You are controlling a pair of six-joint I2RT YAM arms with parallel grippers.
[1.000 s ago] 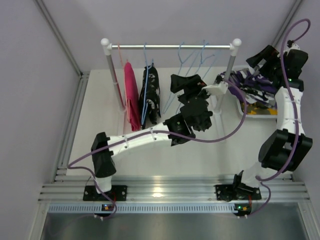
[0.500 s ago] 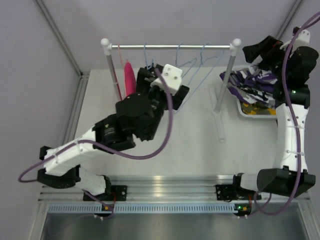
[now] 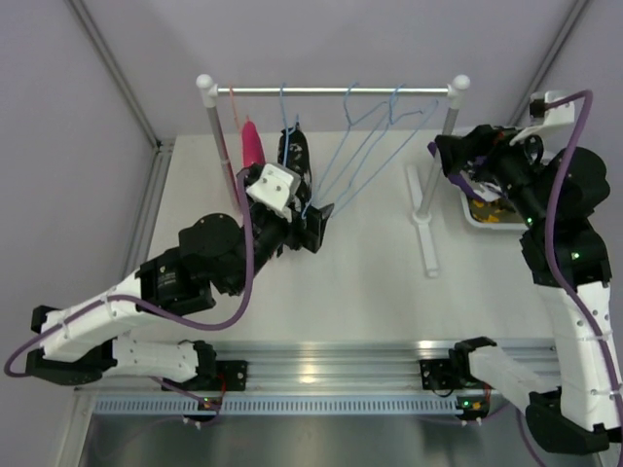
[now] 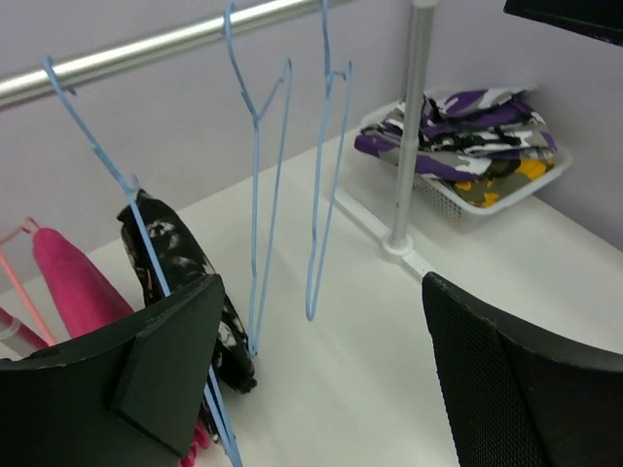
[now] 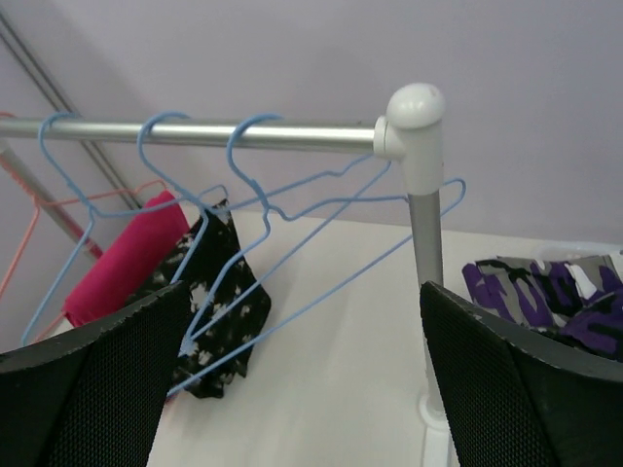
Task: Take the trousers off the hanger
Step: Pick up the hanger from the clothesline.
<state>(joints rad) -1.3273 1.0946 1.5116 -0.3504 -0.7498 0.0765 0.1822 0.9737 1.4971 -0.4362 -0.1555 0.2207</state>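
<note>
Trousers (image 3: 295, 161) are hanging at the rail's (image 3: 331, 90) left end, hangers (image 4: 256, 233) right of them; other trousers (image 4: 467, 136) are lying in the basket (image 4: 458, 206) farther right.

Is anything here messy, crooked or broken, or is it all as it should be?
Nothing looks broken or spilled. The one untidy spot is the white basket, where camouflage trousers lie in a crumpled heap above its rim. On the rail, two blue hangers hang bare beside the black printed trousers.
</note>
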